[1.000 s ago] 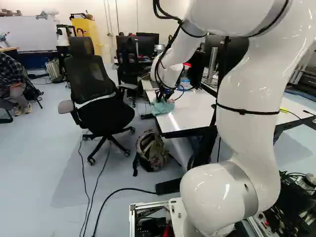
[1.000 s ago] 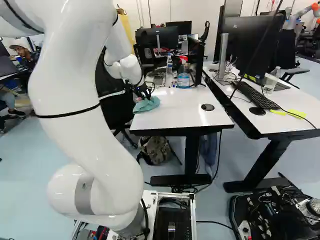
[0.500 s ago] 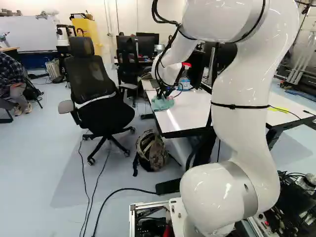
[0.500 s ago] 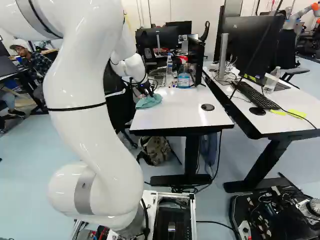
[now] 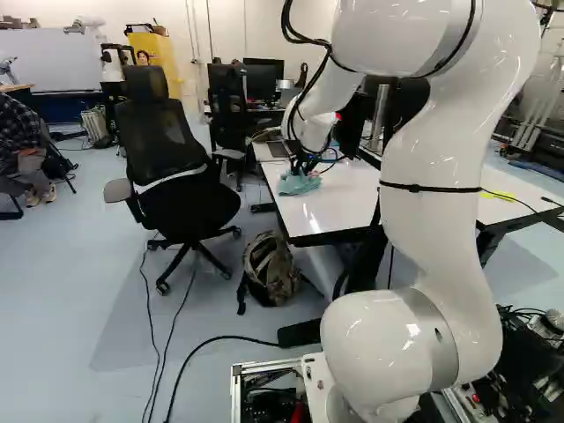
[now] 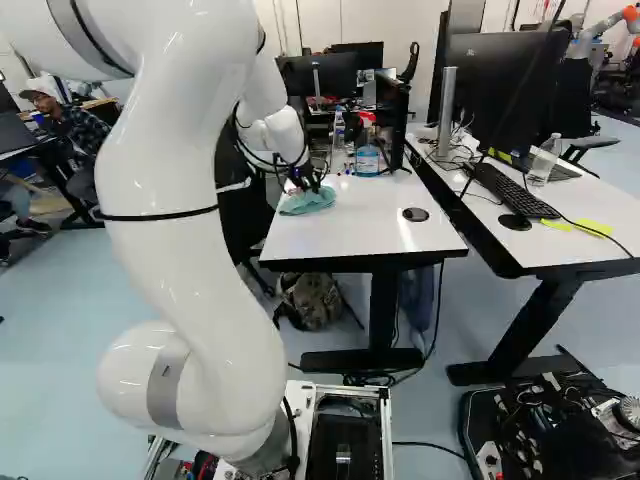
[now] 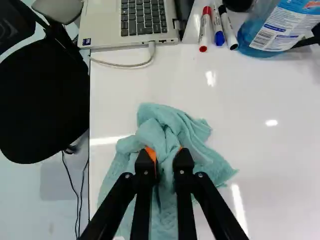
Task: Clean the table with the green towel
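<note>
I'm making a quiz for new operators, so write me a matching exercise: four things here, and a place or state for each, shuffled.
1. Green towel
2. Backpack
3. Laptop
4. Bottle

A. Has a cable at its edge
B. Holds blue liquid
C. Gripped by the gripper
D. On the floor

Pairs: 1-C, 2-D, 3-A, 4-B

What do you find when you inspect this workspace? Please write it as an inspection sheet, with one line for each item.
Surface: white tabletop, glossy, with light reflections.
Job's things: green towel, crumpled, resting on the tabletop.
Clutter: laptop, three markers and bottle of blue liquid on the tabletop.
End effector: shut on the green towel.
Cables: light cable from the laptop reaches the tabletop's edge; black cable on the floor.
Surroundings: office chair beside the tabletop; backpack on the floor.
</note>
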Available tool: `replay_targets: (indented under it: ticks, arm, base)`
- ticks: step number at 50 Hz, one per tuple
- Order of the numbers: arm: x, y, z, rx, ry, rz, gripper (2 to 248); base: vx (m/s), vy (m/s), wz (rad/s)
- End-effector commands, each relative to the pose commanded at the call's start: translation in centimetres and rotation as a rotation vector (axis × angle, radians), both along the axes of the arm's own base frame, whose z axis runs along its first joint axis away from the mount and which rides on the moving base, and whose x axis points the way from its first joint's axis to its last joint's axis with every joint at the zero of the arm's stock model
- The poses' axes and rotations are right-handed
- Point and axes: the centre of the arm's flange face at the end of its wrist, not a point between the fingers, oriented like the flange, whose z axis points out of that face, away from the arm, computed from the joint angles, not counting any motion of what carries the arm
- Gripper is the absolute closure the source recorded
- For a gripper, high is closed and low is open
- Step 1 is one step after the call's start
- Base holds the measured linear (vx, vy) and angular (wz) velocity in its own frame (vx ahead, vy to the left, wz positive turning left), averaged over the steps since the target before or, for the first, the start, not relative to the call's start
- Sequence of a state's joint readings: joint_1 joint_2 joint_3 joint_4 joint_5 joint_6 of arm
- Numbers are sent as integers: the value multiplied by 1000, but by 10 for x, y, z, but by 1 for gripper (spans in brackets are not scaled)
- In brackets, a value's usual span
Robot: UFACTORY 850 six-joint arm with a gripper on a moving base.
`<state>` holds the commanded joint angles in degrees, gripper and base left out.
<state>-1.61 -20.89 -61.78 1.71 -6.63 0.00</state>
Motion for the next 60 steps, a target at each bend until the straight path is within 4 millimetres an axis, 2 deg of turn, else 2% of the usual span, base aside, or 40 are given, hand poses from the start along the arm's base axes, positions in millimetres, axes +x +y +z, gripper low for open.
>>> replay_targets:
  ticks: [14,34,49,60]
  arm:
    - [-23,-2,1,0,13,-6,199]
    - [-54,19,2,0,28,33,199]
    - [-56,44,2,0,28,80,199]
    - [-56,44,2,0,28,80,199]
  base:
    - [0,0,0]
    - [0,0,0]
    - [0,0,0]
    - [0,0,0]
